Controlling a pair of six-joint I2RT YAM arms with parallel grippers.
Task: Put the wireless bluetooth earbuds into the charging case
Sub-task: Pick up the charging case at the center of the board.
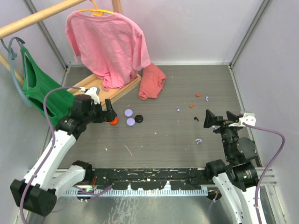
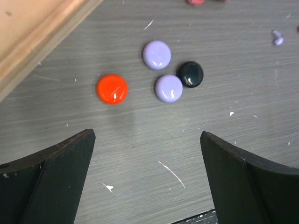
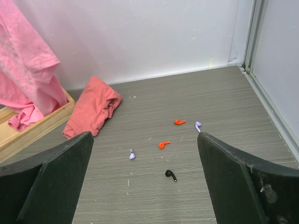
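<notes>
Left hand [image 2: 147,140], spread wide, faces four pucks [image 2: 168,88]; several earbuds [image 1: 191,106] scattered.

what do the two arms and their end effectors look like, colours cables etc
The left arm has long white link shells with black joints. The right arm is mostly black near the wrist and white lower down. The left cable and right cable are mauve loops running along each arm. The left end effector and right end effector each have two broad, matte black fingers.
</notes>
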